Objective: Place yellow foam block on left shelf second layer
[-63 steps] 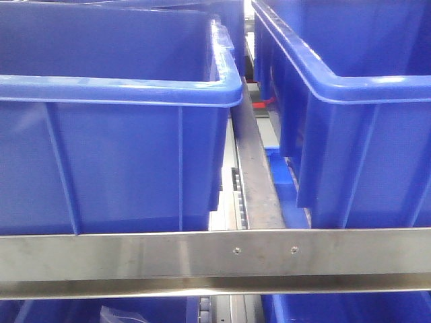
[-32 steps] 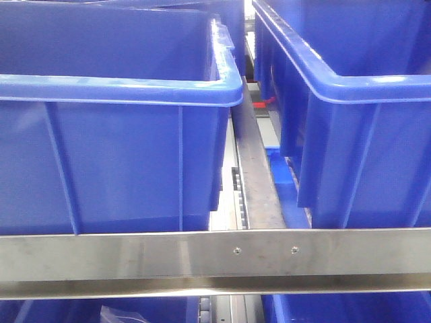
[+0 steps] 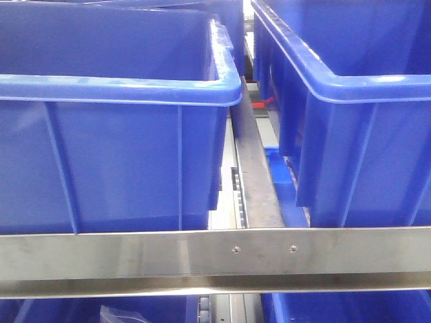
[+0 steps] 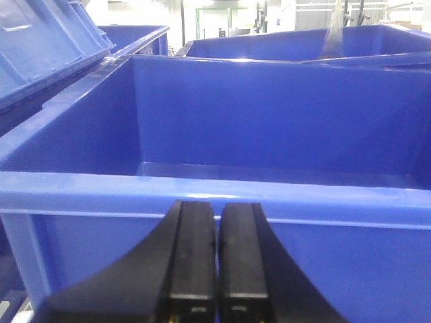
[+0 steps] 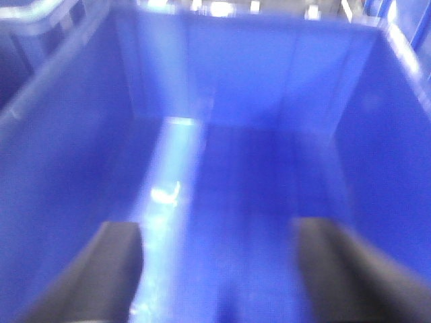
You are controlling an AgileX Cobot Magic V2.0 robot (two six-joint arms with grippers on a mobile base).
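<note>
Nearest in the front-facing view is the steel shelf rail [image 3: 202, 259] running across the frame, with a steel divider [image 3: 254, 175] leading back from it between two blue bins: the left bin [image 3: 114, 161] and the right bin [image 3: 357, 148], each sitting close against the divider. Below the rail, the tops of lower bins [image 3: 323, 308] just show. The left gripper [image 4: 217, 259] has its jaws nearly closed with nothing between them, parked just outside the near wall of a blue bin [image 4: 222, 195] whose floor, as far as it shows, looks bare. The right gripper [image 5: 219, 269] is spread wide with nothing held, looking down into a blue bin interior [image 5: 236, 168]; the picture is blurred, but only a pale glare streak shows on the floor. The yellow foam block appears in none of the views, so where it lies cannot be told. Judging from its description, it should be very light and soft, compressing under pressure, with a matte texture that grips well; a gentle pinch across two opposite flat faces, near the middle, would likely hold it without crushing it
</note>
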